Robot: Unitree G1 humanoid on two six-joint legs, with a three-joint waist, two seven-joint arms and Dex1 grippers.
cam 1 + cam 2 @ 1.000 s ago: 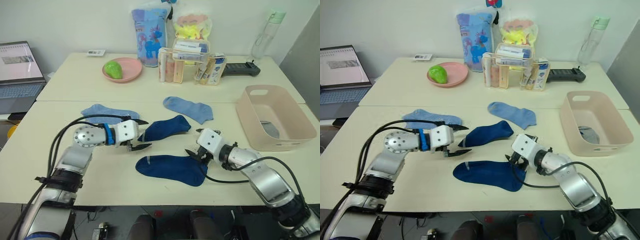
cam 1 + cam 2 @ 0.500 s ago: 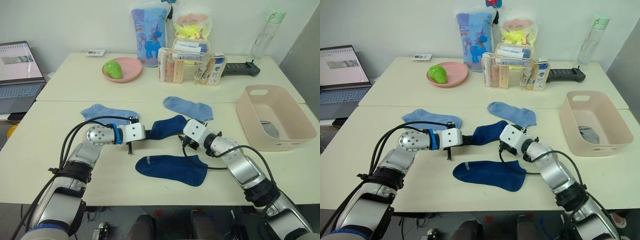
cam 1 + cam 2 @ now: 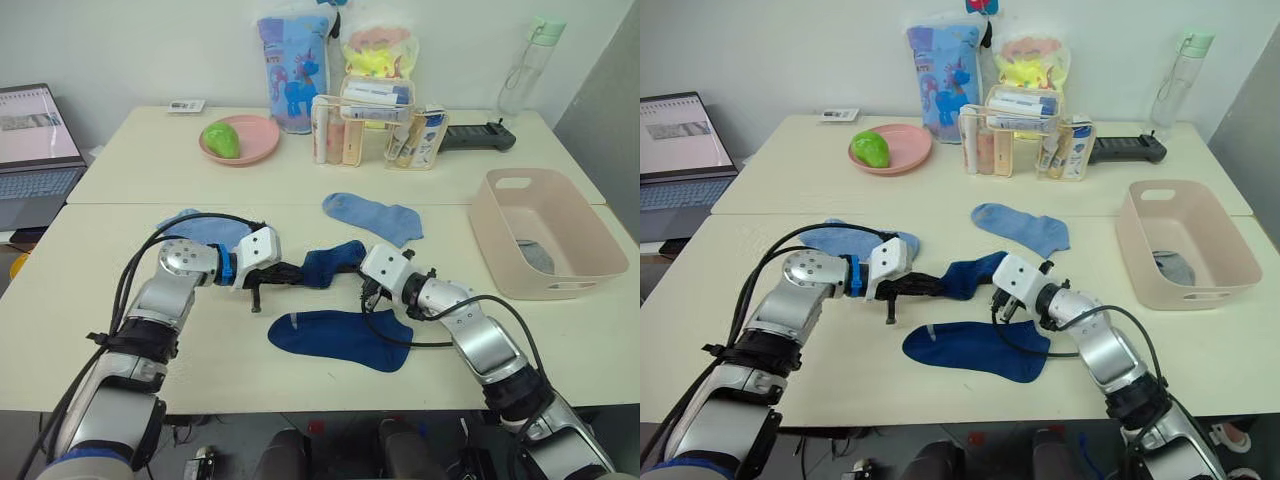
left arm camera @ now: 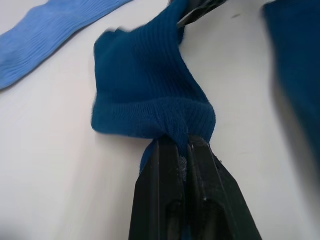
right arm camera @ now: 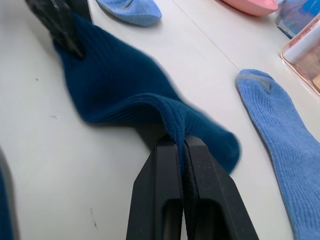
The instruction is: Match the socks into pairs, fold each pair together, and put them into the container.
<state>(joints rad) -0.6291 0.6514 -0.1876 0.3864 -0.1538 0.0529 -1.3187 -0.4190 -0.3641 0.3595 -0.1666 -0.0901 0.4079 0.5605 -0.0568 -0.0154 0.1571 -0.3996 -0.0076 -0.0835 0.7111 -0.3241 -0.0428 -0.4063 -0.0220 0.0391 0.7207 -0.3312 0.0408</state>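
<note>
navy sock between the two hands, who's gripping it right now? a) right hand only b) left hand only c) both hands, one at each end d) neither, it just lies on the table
c: the left hand is pinched shut on one end of the navy sock and the right hand on a fold at the other end.

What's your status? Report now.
Left end effector and right end effector both shut on upper navy sock. Second navy sock flat below. Container right, path clear.
</note>
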